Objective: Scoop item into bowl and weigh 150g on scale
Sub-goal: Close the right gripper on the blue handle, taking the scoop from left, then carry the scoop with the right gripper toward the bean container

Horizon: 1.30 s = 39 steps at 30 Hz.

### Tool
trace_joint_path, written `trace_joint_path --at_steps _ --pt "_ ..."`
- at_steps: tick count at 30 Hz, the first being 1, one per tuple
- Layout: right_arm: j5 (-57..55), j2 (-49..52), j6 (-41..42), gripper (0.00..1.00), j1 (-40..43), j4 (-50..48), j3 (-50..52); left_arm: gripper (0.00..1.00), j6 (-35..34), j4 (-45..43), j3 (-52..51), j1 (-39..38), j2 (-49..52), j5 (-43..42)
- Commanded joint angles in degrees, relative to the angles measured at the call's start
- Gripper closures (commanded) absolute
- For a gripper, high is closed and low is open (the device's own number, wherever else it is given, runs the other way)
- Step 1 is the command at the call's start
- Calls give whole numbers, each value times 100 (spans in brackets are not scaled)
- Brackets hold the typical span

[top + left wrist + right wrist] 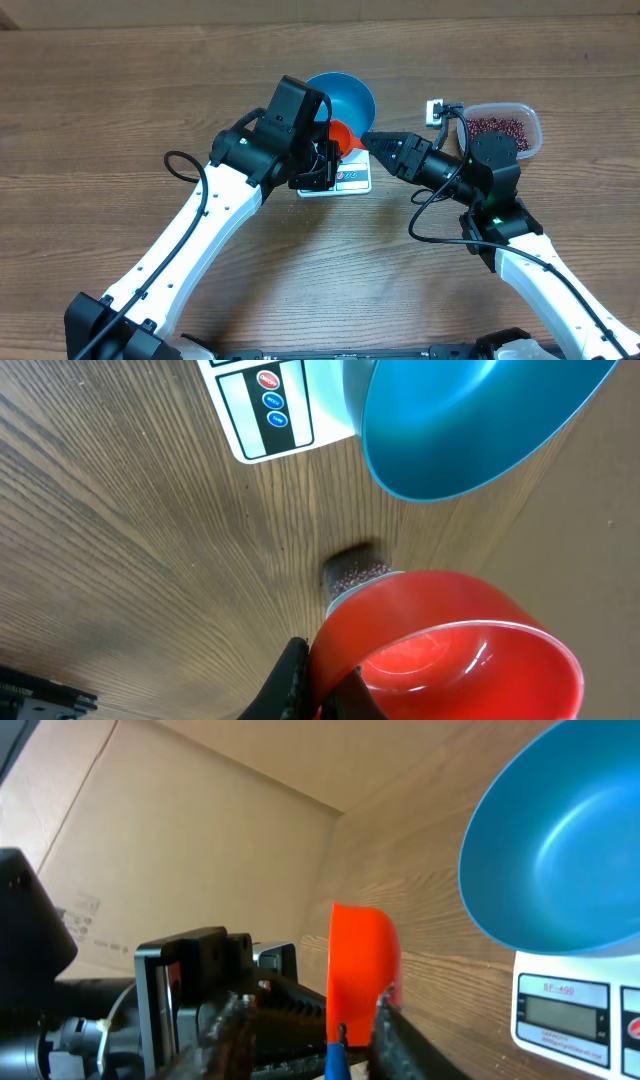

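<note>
The blue bowl (348, 93) sits on the white scale (350, 180), and what shows of its inside is bare (570, 840). My left gripper (325, 160) is shut on the rim of a red scoop (343, 135), held just in front of the bowl (480, 420). The scoop (440, 650) shows no beans inside. My right gripper (368, 140) reaches in from the right, its jaws straddling the scoop (360, 965). One finger (395, 1030) touches it and the other (235, 1030) stands well apart. The beans (497, 127) lie in a clear tub.
The clear tub (530, 135) stands at the right behind my right arm. A small white camera (435, 108) with a black cable sits on that arm. The scale's button panel (265, 410) faces the left arm. A brown cardboard wall (150, 850) rises beyond the table.
</note>
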<state>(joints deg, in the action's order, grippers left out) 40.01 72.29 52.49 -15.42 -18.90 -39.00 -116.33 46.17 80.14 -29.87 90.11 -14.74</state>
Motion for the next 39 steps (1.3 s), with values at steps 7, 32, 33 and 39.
trace_joint_path --at_steps 7,32,33,39 --pt "-57 17 -2 78 -28 15 -96 96 -111 -22 103 -26 -37 15" --pt "-216 17 -540 96 -22 494 -96 0 472 -17 103 31 -37 28" --pt "-267 17 -614 96 -22 553 -96 1 588 -17 103 46 -37 28" --pt "-868 15 -787 96 -20 1132 -96 0 2225 -17 103 133 -37 7"
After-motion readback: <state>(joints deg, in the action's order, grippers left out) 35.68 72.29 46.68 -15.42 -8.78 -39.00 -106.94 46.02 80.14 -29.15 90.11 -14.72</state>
